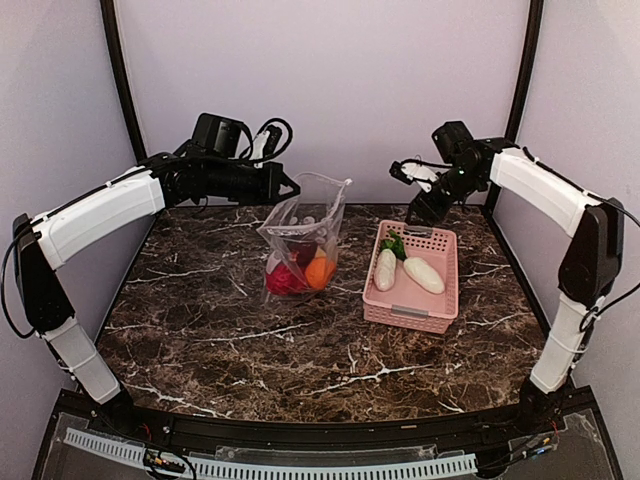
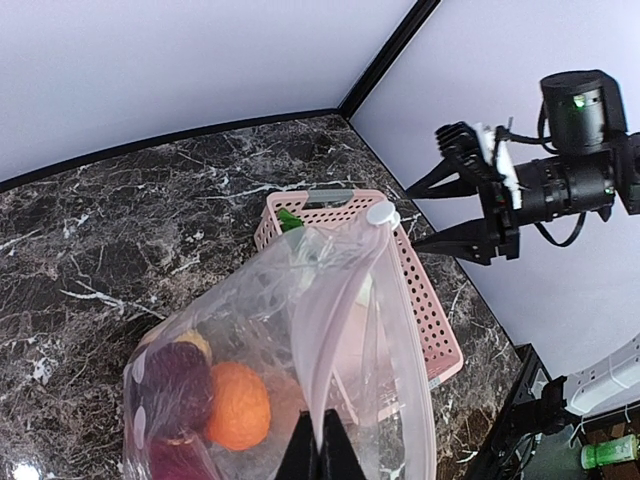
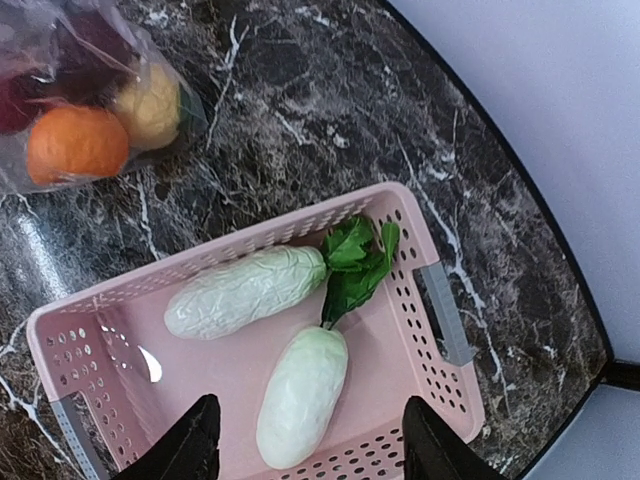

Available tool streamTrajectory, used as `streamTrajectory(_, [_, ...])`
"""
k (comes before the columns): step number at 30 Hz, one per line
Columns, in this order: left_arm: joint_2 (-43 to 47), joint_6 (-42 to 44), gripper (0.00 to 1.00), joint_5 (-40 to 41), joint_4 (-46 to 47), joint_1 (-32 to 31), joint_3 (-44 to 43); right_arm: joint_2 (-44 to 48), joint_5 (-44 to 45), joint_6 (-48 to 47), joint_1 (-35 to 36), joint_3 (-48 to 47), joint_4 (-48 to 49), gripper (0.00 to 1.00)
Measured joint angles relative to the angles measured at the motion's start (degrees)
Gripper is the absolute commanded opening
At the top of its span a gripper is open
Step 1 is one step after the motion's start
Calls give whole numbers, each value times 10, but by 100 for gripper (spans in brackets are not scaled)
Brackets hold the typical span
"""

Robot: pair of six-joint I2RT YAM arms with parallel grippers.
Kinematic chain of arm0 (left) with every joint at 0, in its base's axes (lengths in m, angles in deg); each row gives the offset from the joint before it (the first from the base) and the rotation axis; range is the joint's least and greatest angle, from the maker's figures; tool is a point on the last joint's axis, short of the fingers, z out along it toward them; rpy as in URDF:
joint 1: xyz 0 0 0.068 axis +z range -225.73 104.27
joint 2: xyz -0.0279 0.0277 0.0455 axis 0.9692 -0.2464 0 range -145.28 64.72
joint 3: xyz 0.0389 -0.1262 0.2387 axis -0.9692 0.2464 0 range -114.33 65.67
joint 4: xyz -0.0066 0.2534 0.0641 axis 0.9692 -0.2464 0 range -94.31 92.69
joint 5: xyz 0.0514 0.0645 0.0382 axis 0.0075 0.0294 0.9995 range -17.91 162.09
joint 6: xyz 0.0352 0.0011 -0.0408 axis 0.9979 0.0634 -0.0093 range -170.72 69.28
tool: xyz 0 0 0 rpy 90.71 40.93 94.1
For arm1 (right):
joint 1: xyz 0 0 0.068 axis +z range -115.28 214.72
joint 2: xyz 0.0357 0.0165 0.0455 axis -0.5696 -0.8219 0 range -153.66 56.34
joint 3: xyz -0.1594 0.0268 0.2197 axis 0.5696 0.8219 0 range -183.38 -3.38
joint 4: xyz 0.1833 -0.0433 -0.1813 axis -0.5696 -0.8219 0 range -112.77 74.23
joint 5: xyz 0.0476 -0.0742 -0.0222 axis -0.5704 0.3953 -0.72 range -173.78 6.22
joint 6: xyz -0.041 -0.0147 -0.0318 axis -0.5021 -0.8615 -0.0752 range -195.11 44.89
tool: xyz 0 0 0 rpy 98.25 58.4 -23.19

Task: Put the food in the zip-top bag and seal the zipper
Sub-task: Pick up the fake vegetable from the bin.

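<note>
The clear zip-top bag [image 1: 303,232] stands on the table with an orange [image 1: 319,271], a red piece [image 1: 284,280] and a yellow fruit [image 3: 150,105] inside. My left gripper [image 2: 321,447] is shut on the bag's mouth edge and holds it up and open. Its white zipper slider [image 2: 381,212] sits at the far end of the mouth. Two white oblong pieces [image 3: 247,291] [image 3: 301,395] with green leaves [image 3: 356,266] lie in the pink basket [image 1: 436,293]. My right gripper [image 3: 310,450] is open above the basket's far end.
The basket stands right of the bag on the dark marble table [image 1: 300,345]. The right arm [image 2: 540,180] shows in the left wrist view, above the basket's far end. Walls [image 1: 330,90] close the back and both sides.
</note>
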Motion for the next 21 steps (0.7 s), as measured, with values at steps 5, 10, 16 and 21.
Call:
streamTrajectory(5, [0, 0, 1, 1, 0, 0, 2, -64, 9, 7, -16, 0, -26, 60])
streamTrajectory(10, [1, 0, 1, 1, 2, 0, 7, -136, 7, 20, -27, -11, -58, 62])
streamTrajectory(16, [1, 0, 1, 1, 4, 0, 10, -205, 3, 44, -35, -52, -86, 63])
streamTrajectory(21, [2, 0, 1, 1, 4, 0, 11, -238, 8, 64, -35, -86, -98, 63])
